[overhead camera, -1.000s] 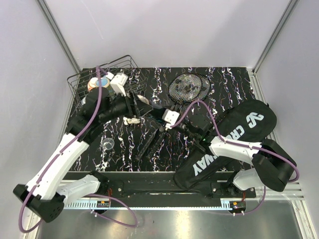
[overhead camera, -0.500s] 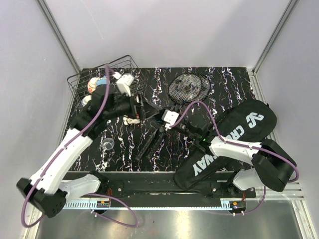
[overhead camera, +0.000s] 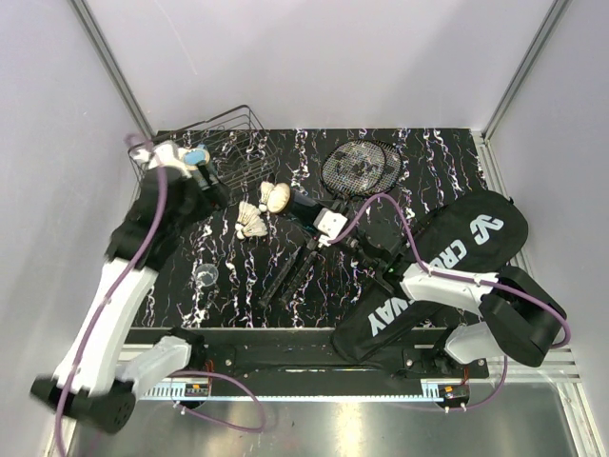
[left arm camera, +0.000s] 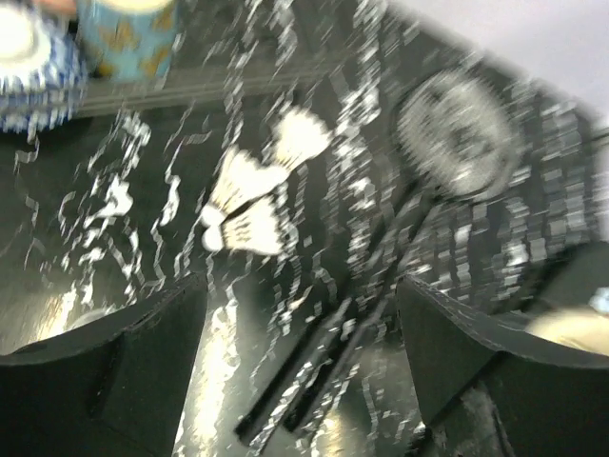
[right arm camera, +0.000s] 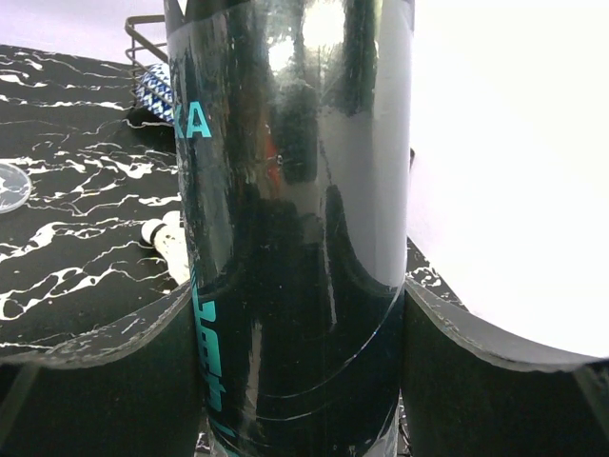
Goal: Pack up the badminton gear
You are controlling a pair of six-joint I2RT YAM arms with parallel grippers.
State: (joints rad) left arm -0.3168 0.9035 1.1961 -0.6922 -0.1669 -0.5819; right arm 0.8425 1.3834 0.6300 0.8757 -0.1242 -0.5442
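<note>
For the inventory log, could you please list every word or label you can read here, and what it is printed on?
"CRO" and "WAY": white, on the black bag; the right arm hides the middle letters.
"KA": teal, on the black tube; word's start out of view.
Lower teal lettering on the tube: cut off, unreadable.

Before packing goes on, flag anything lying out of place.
Three shuttlecocks lie loose in a cluster on the table, left of the rackets, not in the tube. Nothing looks damaged.

Blk tube (right arm camera: pixel 295 238) in R hand (right arm camera: pixel 300 381), 3 white shuttles (overhead camera: pixel 253 222) loose beside, rackets (overhead camera: pixel 360 168), bag (overhead camera: pixel 447 262) flat.
</note>
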